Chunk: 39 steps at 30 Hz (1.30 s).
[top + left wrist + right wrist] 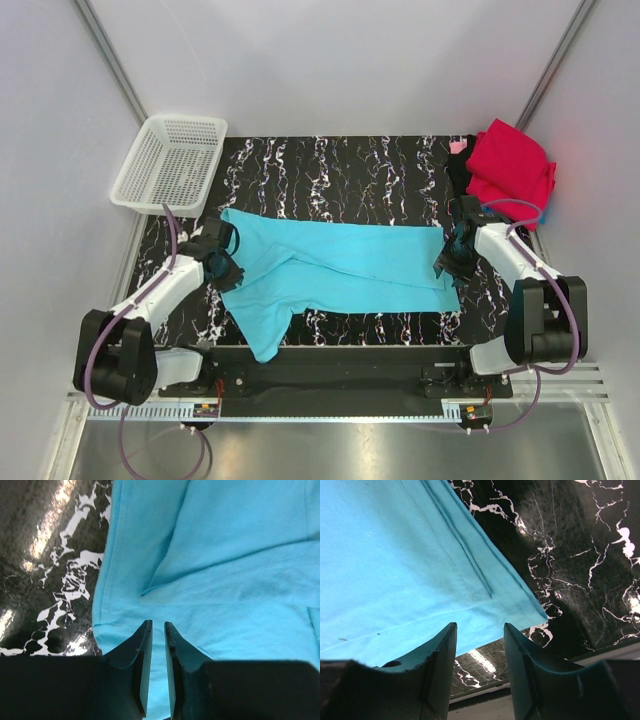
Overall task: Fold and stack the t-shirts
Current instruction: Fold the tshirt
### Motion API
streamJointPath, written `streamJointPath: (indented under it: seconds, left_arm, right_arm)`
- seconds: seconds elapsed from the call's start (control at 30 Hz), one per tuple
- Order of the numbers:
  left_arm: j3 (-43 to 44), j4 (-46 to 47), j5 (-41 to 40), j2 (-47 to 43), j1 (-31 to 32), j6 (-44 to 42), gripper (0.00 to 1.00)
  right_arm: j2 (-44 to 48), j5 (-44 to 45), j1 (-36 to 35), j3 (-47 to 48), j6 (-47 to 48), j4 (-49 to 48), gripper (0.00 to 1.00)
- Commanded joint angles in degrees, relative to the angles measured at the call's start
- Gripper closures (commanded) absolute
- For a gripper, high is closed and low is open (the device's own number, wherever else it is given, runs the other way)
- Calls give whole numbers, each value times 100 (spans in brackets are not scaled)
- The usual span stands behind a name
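Turquoise t-shirt [350, 265]: spread lengthwise across the black marbled table [330, 160] between both arms, partly folded along its length, with a loose part trailing toward the near edge. Red t-shirt [512, 165]: heaped at the far right corner. White basket [168, 160]: at the far left corner.

Step in hand, by the look of it: taking both ends for the next fold. Pinch only matching edges, lift both ends together, keep the cloth taut for a straight crease, and tuck the trailing part in first.

Left gripper [156, 625]: nearly closed, a thin slit, over the shirt near its stitched edge, nothing seen pinched. Right gripper [480, 626]: about half open, empty, just short of the shirt's hemmed corner; contact with the cloth impossible to tell.
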<state>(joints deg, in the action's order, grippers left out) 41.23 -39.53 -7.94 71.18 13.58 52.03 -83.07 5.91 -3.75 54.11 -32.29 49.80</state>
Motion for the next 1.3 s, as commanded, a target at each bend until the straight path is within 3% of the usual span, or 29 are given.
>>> streamJointPath:
  seconds: [0.0, 0.2, 0.57, 0.77, 0.93, 1.27]
  left_arm:
    - [-19, 270, 144, 45, -128, -237, 79]
    - [43, 252, 65, 546, -242, -316, 78]
    - [148, 209, -286, 695, -277, -527, 77]
    - [289, 340, -296, 924, -277, -764, 69]
    - [263, 569, -120, 933, -286, -957, 61]
    - [166, 675, -23, 582, -286, -923, 63]
  right_arm:
    - [-78, -108, -29, 65, 92, -172, 50]
    - [-69, -99, -29, 3, 109, -208, 49]
    - [-219, -143, -38, -32, 101, -287, 48]
    - [-245, -161, -73, -32, 118, -322, 49]
    - [-298, -152, -100, -32, 118, -322, 48]
    - [-438, -82, -170, -23, 83, -348, 48]
